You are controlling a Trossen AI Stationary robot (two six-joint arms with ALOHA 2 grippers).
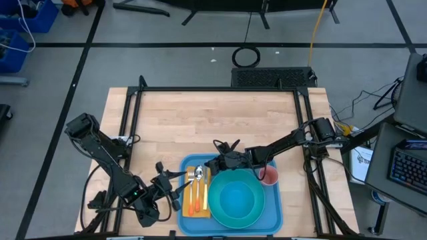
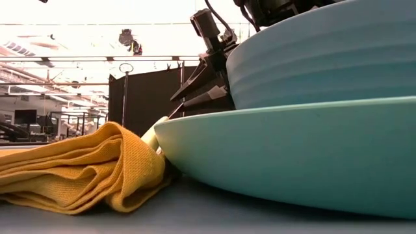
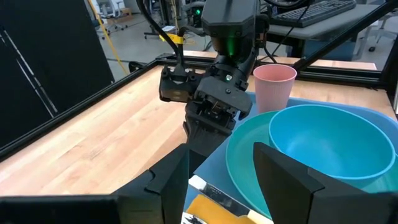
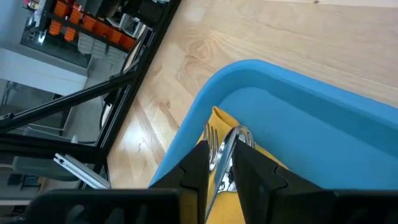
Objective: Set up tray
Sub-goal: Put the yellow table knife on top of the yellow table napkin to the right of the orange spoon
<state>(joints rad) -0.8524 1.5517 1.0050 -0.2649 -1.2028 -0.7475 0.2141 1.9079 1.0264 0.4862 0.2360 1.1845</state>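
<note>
A wooden table (image 1: 220,120) holds a blue tray (image 1: 275,215) at its front edge. On the tray sit a turquoise plate (image 1: 217,207) with a bowl (image 1: 240,200), a pink cup (image 1: 269,176), and a yellow napkin (image 1: 192,208) carrying a fork (image 4: 211,142) and spoon (image 4: 239,135). The right gripper (image 1: 219,162) hovers over the cutlery, fingers (image 4: 194,167) slightly parted around it; whether it grips is unclear. The left gripper (image 1: 172,189) waits just left of the tray, parted and empty.
</note>
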